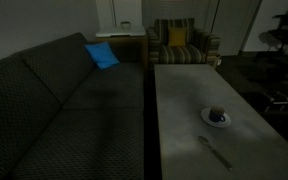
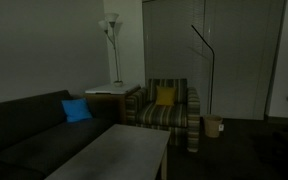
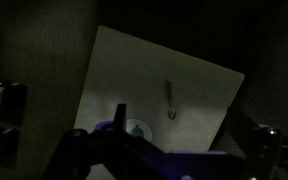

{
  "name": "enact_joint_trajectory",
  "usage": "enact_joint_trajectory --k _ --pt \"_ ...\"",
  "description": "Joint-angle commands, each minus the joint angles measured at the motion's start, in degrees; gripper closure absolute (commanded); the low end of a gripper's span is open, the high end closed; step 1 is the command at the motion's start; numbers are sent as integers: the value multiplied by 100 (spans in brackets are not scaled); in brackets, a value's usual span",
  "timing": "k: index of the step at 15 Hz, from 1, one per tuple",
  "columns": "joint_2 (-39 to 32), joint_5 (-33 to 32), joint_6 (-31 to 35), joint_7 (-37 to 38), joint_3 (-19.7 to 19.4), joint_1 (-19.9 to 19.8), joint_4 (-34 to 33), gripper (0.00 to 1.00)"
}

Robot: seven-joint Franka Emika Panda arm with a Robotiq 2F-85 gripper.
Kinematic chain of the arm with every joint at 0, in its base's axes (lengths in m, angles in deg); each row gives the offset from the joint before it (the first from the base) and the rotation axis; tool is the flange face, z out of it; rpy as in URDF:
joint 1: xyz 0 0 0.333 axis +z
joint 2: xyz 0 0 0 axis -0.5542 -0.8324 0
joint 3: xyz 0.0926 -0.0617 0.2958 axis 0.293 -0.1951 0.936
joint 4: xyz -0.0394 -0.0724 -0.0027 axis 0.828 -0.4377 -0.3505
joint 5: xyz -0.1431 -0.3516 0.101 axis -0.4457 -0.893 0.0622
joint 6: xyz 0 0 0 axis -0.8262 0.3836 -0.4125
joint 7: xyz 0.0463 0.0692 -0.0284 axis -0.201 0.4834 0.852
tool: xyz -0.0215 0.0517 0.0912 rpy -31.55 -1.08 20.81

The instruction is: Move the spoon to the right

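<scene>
Wrist view: end effector is seen at the 6 o'clock edge, high above the desk. Its two dark fingers are spread wide apart, jaws open. Nothing is held and nothing is touched. The picture is dim, so finger detail is hard to read.

The spoon is laid flat on the desk, apart from the end effector. Its long axis is run roughly 12 to 6 o'clock in this view, with the bowl at the 6 o'clock end and the handle toward 12. The saucer with a dark round item is placed near it, at about 8 o'clock from the spoon, not touching.

In an exterior view the spoon is seen as a thin line slanted 10 to 4 o'clock, at 6 o'clock from the saucer, near the close end of the desk. The bowl is at the 10 o'clock end there. A sofa is set at 9 o'clock of the desk.
</scene>
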Motion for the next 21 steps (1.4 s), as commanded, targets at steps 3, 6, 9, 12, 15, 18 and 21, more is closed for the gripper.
enact_joint_trajectory --k 3,6,9,12,15,18,21 --pt "-141 -5 -117 -13 -50 25 -204 0" --pt "-267 432 361 -538 -144 143 -142 0" --pt "-851 658 1049 -913 -198 100 -340 0" --pt "-1751 335 1337 -966 -217 45 -800 0" --pt "-2665 -4 1369 -961 -250 130 -1461 0" --pt "-3514 -145 1328 -831 -290 271 -2136 0" --pt "-4220 -92 1290 -937 -298 359 -2724 0"
